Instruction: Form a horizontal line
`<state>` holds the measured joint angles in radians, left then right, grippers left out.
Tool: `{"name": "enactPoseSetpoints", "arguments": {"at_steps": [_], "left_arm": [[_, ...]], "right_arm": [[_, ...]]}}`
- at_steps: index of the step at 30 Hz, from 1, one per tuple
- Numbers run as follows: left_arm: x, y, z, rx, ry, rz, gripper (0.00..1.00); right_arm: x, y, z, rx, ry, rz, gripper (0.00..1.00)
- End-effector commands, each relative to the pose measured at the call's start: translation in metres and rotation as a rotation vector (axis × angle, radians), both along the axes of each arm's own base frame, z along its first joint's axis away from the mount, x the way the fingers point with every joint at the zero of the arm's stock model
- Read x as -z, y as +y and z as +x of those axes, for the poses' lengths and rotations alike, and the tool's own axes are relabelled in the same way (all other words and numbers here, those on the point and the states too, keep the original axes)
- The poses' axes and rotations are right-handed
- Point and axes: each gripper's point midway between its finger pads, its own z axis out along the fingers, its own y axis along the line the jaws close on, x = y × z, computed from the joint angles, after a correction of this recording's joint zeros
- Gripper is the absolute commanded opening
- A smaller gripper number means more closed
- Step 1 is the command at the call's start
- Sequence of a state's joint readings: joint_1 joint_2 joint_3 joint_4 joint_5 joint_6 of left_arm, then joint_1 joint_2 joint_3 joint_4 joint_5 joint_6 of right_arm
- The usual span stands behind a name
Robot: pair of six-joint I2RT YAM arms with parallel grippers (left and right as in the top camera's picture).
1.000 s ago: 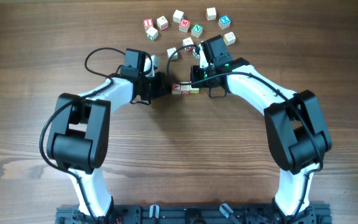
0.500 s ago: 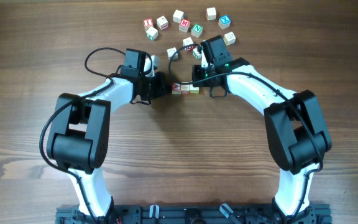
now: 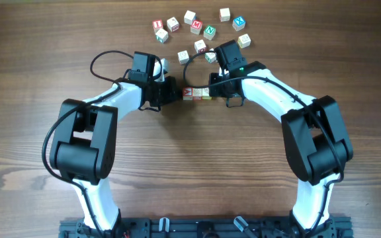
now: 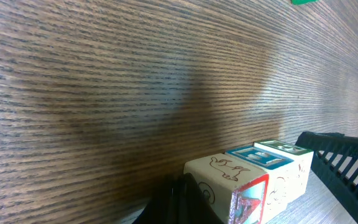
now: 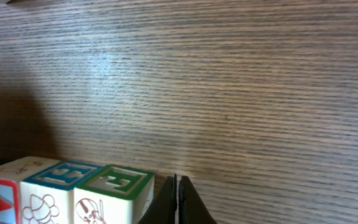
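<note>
The horizontal line [image 3: 196,95] is a short row of three pale letter cubes touching side by side at the table's middle, red "A" cube at its left end. In the right wrist view it shows as the red cube, a blue-topped cube and a green-topped cube [image 5: 114,186]. In the left wrist view the red-edged cube [image 4: 235,186] is nearest. My left gripper [image 3: 174,94] is shut and empty, its tips against the row's left end [image 4: 182,199]. My right gripper [image 3: 217,92] is shut and empty, tips beside the green-topped cube's right side [image 5: 178,202].
A loose cluster of several letter cubes [image 3: 197,26] lies at the back of the wooden table, behind both grippers. The nearest of them [image 3: 201,46] sit just behind the right wrist. A black cable [image 3: 101,63] loops by the left arm.
My right gripper has moved a little back and to the right, down to the row's right end. The row sits as straight as before. The left arm has not moved.
</note>
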<state>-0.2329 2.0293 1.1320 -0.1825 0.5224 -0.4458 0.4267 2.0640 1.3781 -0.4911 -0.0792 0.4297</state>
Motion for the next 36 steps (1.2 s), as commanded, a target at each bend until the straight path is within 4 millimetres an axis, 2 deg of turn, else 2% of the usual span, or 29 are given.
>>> {"name": "enactPoseSetpoints", "arguments": {"at_steps": [1,5,24,32,36], "left_arm": [[0.01,0.002,-0.005,0.011,0.019,0.011,0.04],[0.01,0.002,-0.005,0.011,0.019,0.011,0.04],[0.01,0.002,-0.005,0.011,0.019,0.011,0.04],[0.01,0.002,-0.005,0.011,0.019,0.011,0.04],[0.011,0.003,-0.005,0.008,0.019,0.016,0.04]], "right_arm": [[-0.004,0.009,0.004,-0.007,0.002,0.04,0.05],[-0.006,0.018,0.001,-0.055,0.009,0.079,0.04],[-0.007,0.021,0.002,-0.059,0.002,0.091,0.04],[-0.005,0.014,0.005,-0.041,-0.01,0.055,0.05],[-0.002,0.003,0.005,-0.017,-0.013,-0.004,0.05]]}}
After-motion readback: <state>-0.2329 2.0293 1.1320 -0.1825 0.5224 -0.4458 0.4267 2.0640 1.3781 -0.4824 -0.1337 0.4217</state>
